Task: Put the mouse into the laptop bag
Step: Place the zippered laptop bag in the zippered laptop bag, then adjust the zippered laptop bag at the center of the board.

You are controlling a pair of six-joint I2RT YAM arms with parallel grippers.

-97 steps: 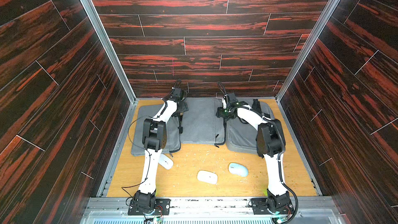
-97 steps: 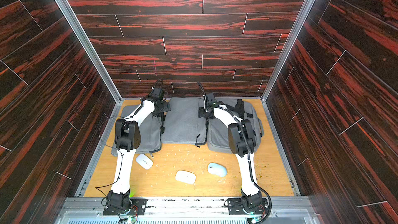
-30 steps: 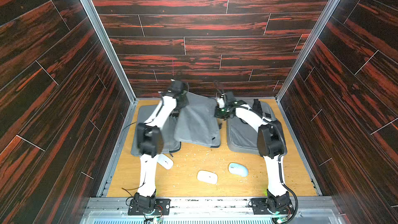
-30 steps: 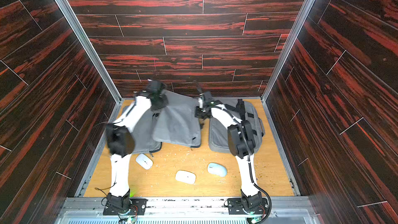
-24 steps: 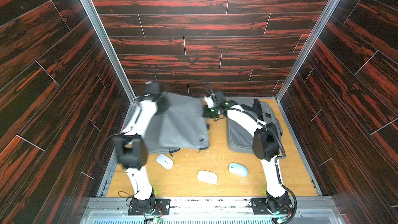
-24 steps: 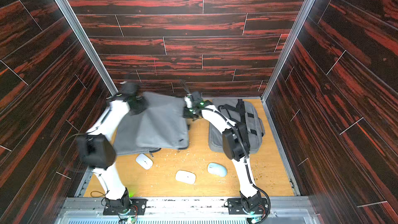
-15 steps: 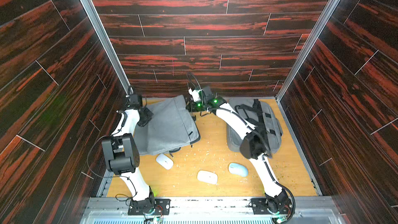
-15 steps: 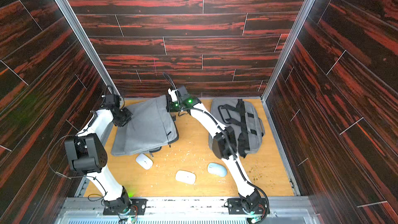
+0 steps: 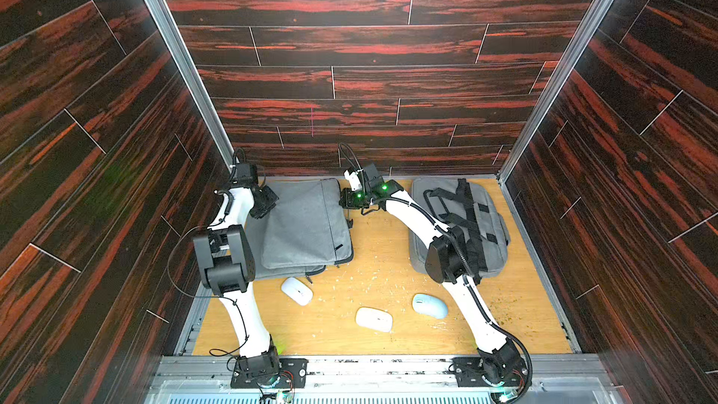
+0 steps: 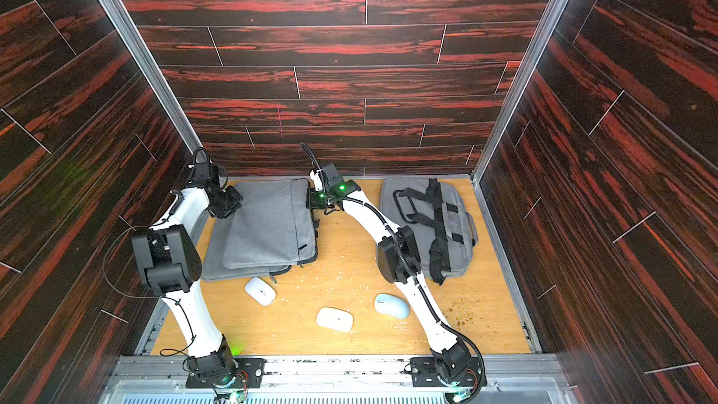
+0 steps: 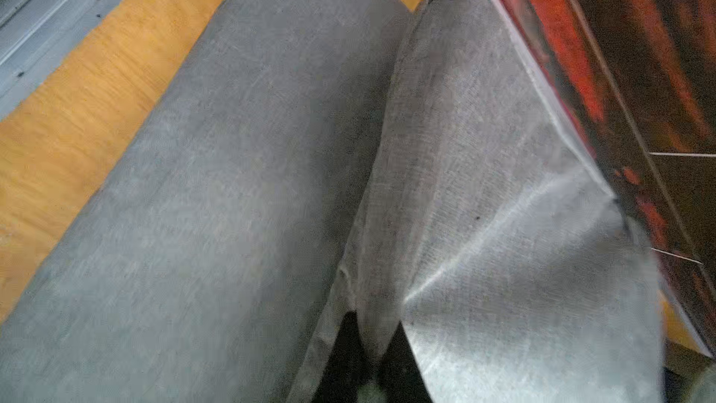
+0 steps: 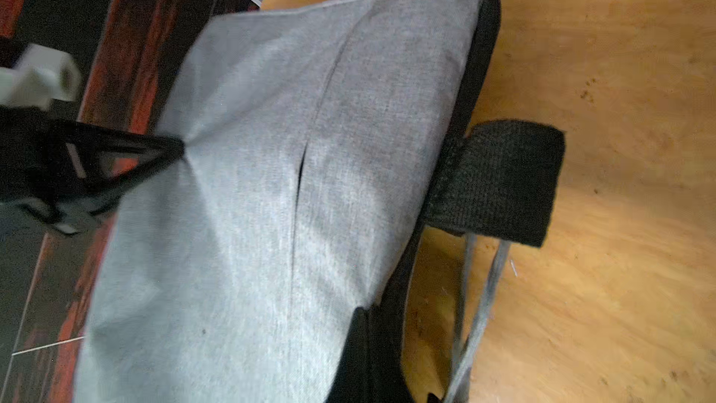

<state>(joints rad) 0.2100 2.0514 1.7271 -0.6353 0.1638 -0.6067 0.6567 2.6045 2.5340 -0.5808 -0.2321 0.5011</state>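
Note:
A grey laptop bag is held up at the far left, over a second grey bag. My left gripper is shut on a pinched fold of its fabric at the left edge. My right gripper is shut on the black zip edge at its far right corner. A white mouse lies just in front of the bags. Another white mouse and a light blue mouse lie nearer the front.
A third grey bag with black straps lies at the far right, partly behind my right arm's elbow. Dark wood walls close in three sides. The held bag's black handle sticks out over the bare wooden floor.
Both grippers have carried the grey laptop bag leftward from the middle and now hold it over the left bag. The strapped bag on the right is now uncovered. The mice have not moved.

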